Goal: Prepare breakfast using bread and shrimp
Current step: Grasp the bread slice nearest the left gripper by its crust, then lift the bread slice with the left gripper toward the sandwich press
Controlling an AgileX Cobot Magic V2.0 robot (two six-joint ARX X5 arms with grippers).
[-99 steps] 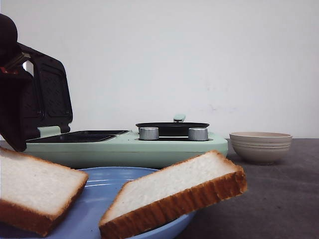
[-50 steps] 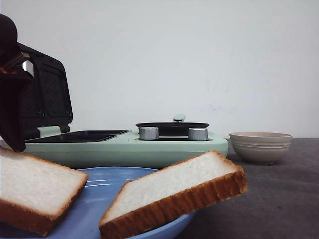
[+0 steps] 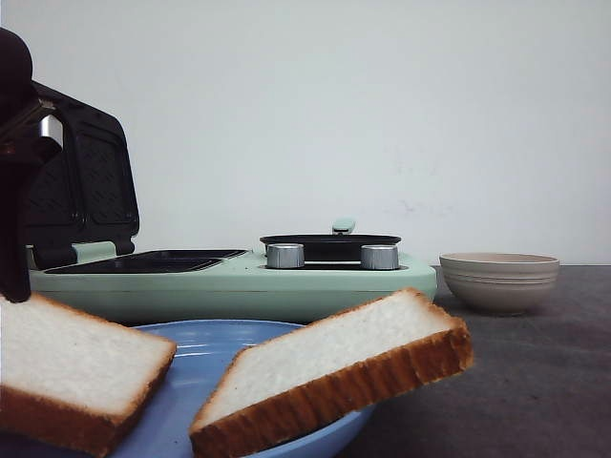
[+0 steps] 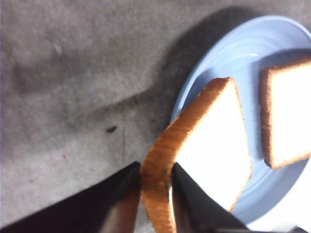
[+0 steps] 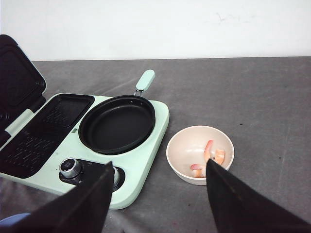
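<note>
Gripping one slice [image 4: 204, 145] by its crust edge, the left gripper [image 4: 155, 194] had both fingers [image 4: 187, 204] pressed against the soft crumb, the slice tilted over the rim of the blue plate [image 4: 214, 58]. The hold looked narrow and close to a corner, so the bread could sag, tear or pivot out of the pinch once carried; a quick swing would make that likelier. In the front view this slice [image 3: 67, 372] sat at the near left, partly cut off by the frame, with the dark left arm [image 3: 14, 172] above it.

Just beside it, the second slice [image 3: 334, 367] leaned on the plate's edge, overhanging the grey table [image 3: 535, 382]. A brush from the carried slice or the arm could tip it off.

Farther back stood the green cooker [image 3: 239, 281] with its grill lid [image 3: 81, 186] raised. The lid stood close to the arm's path, and a knock could drop it shut over the grill plate [image 5: 43, 131]; a slice set down askew might hang over the plate's edge.

Beyond, the shrimp [image 5: 209, 158] lay in the beige bowl [image 5: 177, 155], just beside the cooker's round pan [image 5: 116, 124]. The right gripper [image 5: 158, 194] hung short of them, spread wide and empty, clear of everything.
</note>
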